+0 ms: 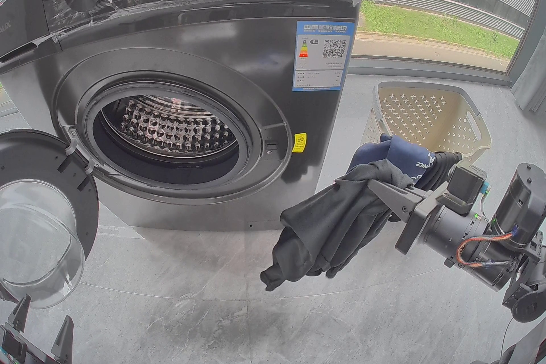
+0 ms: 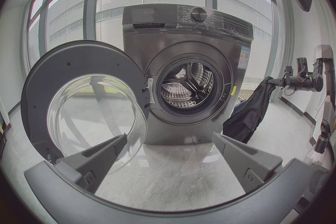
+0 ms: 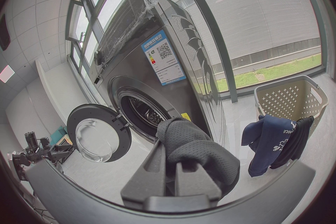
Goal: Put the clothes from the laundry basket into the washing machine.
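Right hand (image 1: 380, 190) clenched on a dark garment (image 1: 330, 223). Both fingers are pressed into the cloth, and the bundle hangs off the fingertips in mid-air above the floor (image 1: 199, 297), not touching it. In the right wrist view the cloth bunches over the fingertips (image 3: 164, 165), hiding the actual grip line.

A blue garment (image 1: 401, 153) sits just behind the held bundle, in front of the laundry basket (image 1: 432, 115). Can't tell if it is draped on the basket's near rim or caught up with the held cloth. More black fabric beside it, same doubt.

Basket stands on the floor to the right of the washing machine (image 1: 227, 41), by the window; its inside is only partly visible.

Left hand (image 2: 168, 137) released, fingers wide apart, holding nothing, low and to the left, near the swung-open door (image 1: 34, 154). In the head view it is cut off at the frame edge.

Drum (image 1: 170, 126) opening unobstructed, metal wall visible, lower part in shadow. Open floor between the held garment and the machine front. The door hangs out to the left, well apart from the right hand.
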Tool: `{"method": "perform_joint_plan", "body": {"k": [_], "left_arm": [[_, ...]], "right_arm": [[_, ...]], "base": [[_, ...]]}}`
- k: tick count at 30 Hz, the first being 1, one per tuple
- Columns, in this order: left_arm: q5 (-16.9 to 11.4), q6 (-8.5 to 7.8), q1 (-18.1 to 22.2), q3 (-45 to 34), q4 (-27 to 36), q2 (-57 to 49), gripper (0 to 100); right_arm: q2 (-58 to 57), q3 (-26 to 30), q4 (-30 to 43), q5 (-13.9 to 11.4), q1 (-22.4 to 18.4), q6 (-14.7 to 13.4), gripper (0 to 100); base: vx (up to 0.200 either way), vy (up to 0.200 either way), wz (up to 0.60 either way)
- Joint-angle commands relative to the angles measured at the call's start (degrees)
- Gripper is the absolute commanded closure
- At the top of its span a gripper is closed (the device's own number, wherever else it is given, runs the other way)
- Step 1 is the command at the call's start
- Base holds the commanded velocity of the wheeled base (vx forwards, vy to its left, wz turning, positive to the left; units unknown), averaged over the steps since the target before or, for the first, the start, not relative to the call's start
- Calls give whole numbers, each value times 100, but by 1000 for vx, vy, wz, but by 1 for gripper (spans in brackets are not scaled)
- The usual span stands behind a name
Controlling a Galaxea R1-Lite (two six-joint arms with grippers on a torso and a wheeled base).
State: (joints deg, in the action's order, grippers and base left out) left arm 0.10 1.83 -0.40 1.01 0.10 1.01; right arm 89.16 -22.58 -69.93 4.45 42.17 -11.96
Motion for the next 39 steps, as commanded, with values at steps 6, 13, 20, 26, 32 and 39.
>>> {"method": "perform_joint_plan", "body": {"k": [6, 13, 20, 26, 32, 39], "left_arm": [[-1, 11, 5, -84, -1, -66, 0], [-1, 11, 5, -84, -1, -66, 0], [-1, 11, 5, -84, -1, -66, 0], [-1, 11, 5, -84, -1, -66, 0], [-1, 11, 5, -84, -1, -66, 0], [-1, 19, 5, -84, -1, -66, 0]], "right_arm": [[31, -1, -4, 12, -16, 1, 100], [31, -1, -4, 12, -24, 1, 100], [31, -1, -4, 21, -24, -8, 100], [49, 8, -4, 21, -24, -8, 100], [66, 43, -30, 21, -24, 1, 100], [57, 69, -30, 21, -24, 18, 100]], "base": [[0, 67, 0], [0, 200, 0], [0, 171, 0], [0, 0, 0], [-133, 0, 0], [-57, 0, 0]]}}
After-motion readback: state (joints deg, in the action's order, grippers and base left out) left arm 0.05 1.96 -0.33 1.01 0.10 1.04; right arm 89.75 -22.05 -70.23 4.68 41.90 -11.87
